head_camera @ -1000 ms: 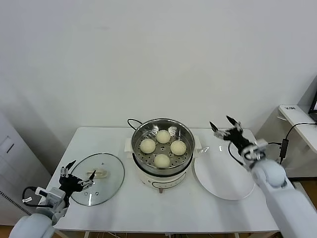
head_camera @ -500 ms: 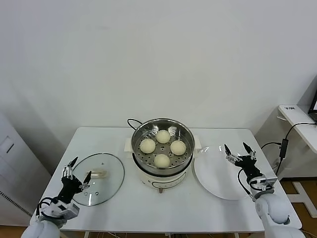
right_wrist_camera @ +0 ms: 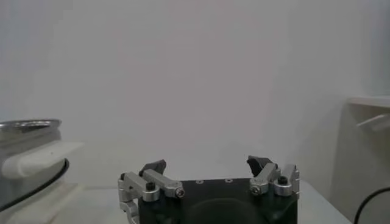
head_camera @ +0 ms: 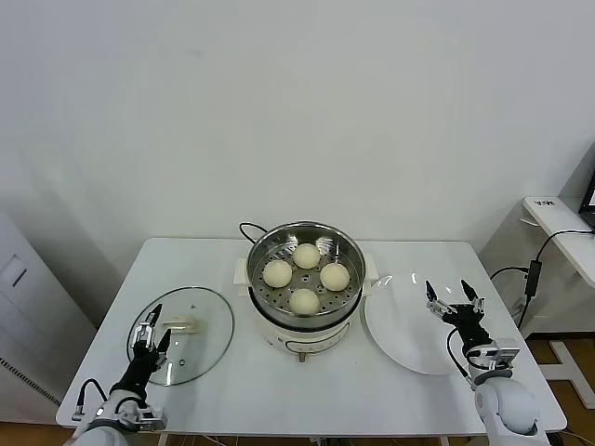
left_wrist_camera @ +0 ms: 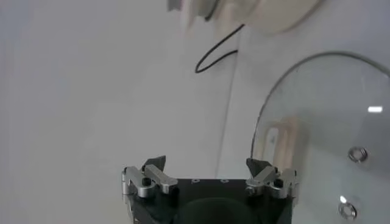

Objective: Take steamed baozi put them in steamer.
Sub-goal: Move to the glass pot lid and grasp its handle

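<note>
Both arms have lowered; four steamed baozi (head_camera: 305, 277) fill the steamer (head_camera: 305, 283).

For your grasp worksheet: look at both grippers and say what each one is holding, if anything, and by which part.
Nothing is held. The left gripper stands open above the glass lid's near edge, and the right gripper stands open beside the white plate. All four baozi sit in the steamer.

We are showing two arms with rounded white shells. Each left pincer (head_camera: 150, 331) and right pincer (head_camera: 454, 298) is built of black parts, with slim silvery fingers ending in black tips. Thin black cables are looping beside both wrists. In the wrist views, we are seeing a black housing carrying two silver metal finger brackets (left_wrist_camera: 148, 181), each fastened with dark screws (right_wrist_camera: 145, 186) and tipped with black pads (right_wrist_camera: 258, 163).
</note>
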Robot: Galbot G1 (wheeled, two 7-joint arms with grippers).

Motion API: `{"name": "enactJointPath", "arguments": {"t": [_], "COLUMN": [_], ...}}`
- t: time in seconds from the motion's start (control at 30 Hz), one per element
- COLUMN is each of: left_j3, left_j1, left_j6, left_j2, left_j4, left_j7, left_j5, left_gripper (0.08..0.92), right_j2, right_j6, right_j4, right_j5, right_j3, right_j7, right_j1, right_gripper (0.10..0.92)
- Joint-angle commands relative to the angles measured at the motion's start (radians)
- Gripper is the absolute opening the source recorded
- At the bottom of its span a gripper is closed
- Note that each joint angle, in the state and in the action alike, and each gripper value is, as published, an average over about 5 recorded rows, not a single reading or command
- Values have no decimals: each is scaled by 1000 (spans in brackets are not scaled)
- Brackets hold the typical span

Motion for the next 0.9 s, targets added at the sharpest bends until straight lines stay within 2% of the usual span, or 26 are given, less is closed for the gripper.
{"name": "enactJointPath", "arguments": {"t": [0.03,0.9], "left_j3": [-5,3], "left_j1": [-27,-195], "left_j6": [-42,-51], "left_j2": [-82,-114], "left_j4": [88,241], "left_j7": [-53,-75], "left_j5": [211,203], "left_gripper": [823,823], "right_j2": [36,46], "right_j6": [16,37], "right_j4": [-31,-51], "right_j5": [-28,-83], "right_j3": [18,11], "right_j7": [-7,-26], "right_j1": [-12,-2], "right_gripper": [823,823]}}
